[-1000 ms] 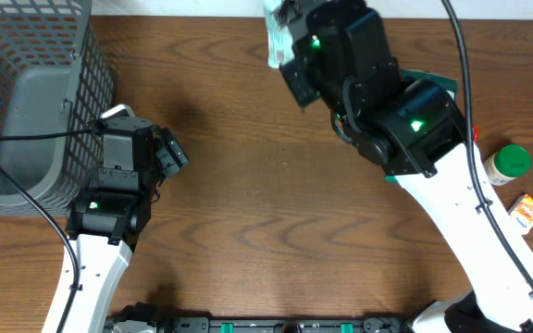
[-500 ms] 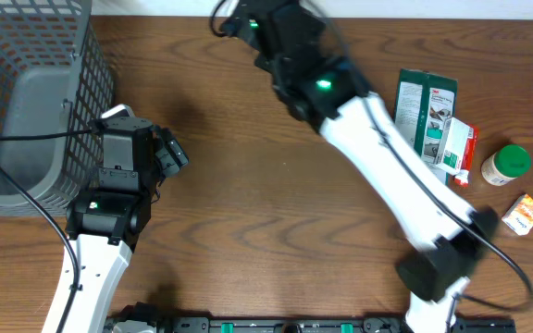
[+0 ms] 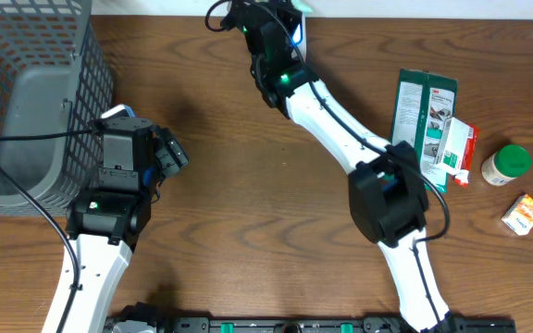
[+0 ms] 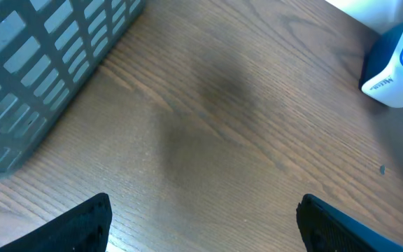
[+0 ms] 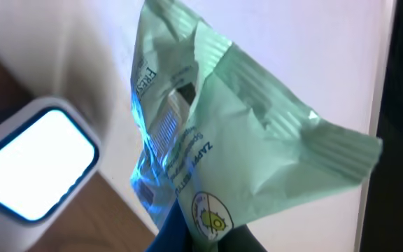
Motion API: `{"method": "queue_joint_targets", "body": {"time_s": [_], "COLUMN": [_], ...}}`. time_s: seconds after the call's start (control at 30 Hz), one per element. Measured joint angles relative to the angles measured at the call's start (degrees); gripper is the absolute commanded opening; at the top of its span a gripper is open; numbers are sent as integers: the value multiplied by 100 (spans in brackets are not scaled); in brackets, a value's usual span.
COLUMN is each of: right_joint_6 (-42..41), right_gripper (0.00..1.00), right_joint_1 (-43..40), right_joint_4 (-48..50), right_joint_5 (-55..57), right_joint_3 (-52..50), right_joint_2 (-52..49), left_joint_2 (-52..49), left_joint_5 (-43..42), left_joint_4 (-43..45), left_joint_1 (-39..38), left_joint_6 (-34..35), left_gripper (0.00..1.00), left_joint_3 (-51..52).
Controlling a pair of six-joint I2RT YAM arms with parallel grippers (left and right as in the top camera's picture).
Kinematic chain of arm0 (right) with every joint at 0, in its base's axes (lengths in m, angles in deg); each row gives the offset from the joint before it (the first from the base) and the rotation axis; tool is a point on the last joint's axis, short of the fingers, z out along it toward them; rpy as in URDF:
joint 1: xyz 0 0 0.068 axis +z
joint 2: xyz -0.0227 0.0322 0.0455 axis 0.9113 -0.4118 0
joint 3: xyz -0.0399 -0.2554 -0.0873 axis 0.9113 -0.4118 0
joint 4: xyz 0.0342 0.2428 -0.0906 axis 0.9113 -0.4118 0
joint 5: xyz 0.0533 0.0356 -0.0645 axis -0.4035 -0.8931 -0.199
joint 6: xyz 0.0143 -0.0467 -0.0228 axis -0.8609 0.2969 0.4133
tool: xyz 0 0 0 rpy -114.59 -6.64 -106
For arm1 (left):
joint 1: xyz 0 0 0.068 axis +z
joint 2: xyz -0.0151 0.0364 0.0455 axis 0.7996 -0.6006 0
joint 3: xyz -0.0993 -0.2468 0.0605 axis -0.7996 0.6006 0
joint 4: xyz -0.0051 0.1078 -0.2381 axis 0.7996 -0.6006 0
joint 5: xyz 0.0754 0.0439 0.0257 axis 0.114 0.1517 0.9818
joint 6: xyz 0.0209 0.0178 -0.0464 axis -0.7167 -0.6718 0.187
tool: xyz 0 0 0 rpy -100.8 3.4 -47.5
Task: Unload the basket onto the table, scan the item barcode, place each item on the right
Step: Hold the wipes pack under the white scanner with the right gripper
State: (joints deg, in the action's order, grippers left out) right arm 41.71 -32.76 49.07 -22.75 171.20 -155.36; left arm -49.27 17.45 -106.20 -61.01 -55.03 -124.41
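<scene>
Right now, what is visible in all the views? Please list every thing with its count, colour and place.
basket: one, grey, far left of the table
scanner: one, white, far edge, centre
pouch: one, light green, held up near the scanner
packet: one, dark green, flat on the right side
carton: one, white and red, against the packet's right edge
bottle: one, white with green lid, far right
small box: one, orange, far right, nearer the front
table: one, brown wood
left fingers: two, black, open over bare table by the basket
right fingers: two, dark, shut on the pouch
</scene>
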Motion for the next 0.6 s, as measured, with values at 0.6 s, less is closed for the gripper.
{"method": "queue_joint_targets", "body": {"time_s": [0.6], "right_joint_6": [-1143], "right_gripper": [1], "right_joint_1": [-24], "right_joint_4": [1132], "right_joint_5": [848], "right_joint_3": [0], "right_joint_2": [-1054], "left_joint_2": [0], "left_joint_5": [0], "left_joint_4": [0], "left_joint_1": [0], "left_joint_6": [0], "left_gripper": [86], "left_joint_3": [0]}}
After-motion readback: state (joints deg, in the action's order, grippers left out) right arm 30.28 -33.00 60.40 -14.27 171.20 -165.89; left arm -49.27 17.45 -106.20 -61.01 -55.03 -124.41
